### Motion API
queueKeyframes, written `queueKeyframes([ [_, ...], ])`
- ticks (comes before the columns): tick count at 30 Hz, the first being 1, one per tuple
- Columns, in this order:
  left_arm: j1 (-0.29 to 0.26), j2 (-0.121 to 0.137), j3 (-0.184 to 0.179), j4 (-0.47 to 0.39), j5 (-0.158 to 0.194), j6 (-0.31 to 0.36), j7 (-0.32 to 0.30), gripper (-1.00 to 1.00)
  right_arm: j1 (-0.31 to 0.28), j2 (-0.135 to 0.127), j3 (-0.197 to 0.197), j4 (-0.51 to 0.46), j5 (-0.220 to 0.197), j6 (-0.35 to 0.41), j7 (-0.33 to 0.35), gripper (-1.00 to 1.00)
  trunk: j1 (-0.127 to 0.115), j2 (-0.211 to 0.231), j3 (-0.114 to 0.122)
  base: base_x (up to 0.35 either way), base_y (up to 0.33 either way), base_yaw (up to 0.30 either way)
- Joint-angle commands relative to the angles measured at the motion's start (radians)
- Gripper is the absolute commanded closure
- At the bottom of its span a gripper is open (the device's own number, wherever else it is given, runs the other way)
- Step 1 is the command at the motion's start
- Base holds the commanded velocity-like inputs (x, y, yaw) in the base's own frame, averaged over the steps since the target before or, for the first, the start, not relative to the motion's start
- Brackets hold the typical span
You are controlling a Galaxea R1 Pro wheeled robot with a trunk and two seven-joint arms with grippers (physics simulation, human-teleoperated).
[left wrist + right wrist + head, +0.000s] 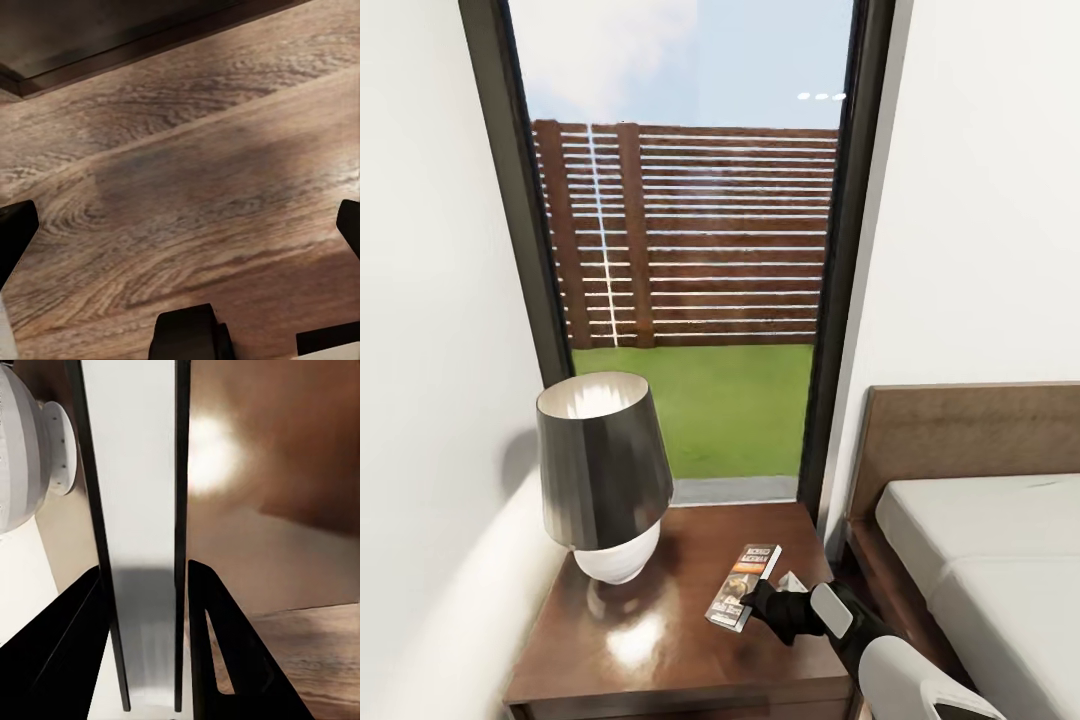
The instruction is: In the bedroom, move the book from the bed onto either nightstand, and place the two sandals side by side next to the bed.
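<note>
The book point(743, 585), a thin paperback with an orange band, sits low over the right half of the dark glossy nightstand point(660, 650). My right gripper point(760, 603) is shut on its near end. In the right wrist view the book's white page edge point(142, 532) runs between the two black fingers point(240, 660). I cannot tell if the book touches the wood. The bed point(980, 560) with its brown headboard stands just to the right. My left gripper point(180, 232) hangs open over the wood-plank floor point(187, 150). The sandals are out of view.
A lamp point(603, 470) with a dark shade and white base takes up the nightstand's left half; its base point(30, 457) is close beside the book. A tall black-framed window point(690, 250) is behind, and a white wall on the left.
</note>
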Motion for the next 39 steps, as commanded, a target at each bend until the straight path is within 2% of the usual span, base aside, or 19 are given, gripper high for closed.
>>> queueKeyframes([
  [1, 0.0, 0.001, -0.009, -0.002, 0.005, -0.001, 0.006, -1.0, 0.0, 0.001, -0.007, -0.001, 0.004, 0.005, 0.001, 1.0, 0.0, 0.0, -0.001, 0.057, 0.089, 0.0],
  [10, 0.0, 0.001, -0.009, -0.002, 0.005, -0.001, 0.006, -1.0, -0.001, 0.0, -0.006, -0.001, 0.005, 0.01, 0.0, 1.0, 0.0, 0.0, -0.001, 0.028, 0.044, 0.0],
  [23, 0.0, 0.001, -0.009, -0.002, 0.005, -0.001, 0.007, -1.0, -0.008, -0.002, -0.004, -0.002, 0.01, 0.057, -0.01, 1.0, 0.0, 0.0, -0.001, 0.005, 0.008, 0.0],
  [39, 0.0, -0.003, -0.008, -0.002, 0.005, 0.0, 0.007, -1.0, -0.017, -0.006, -0.005, -0.001, 0.016, 0.062, -0.02, 1.0, 0.0, 0.0, -0.001, 0.0, 0.0, 0.0],
])
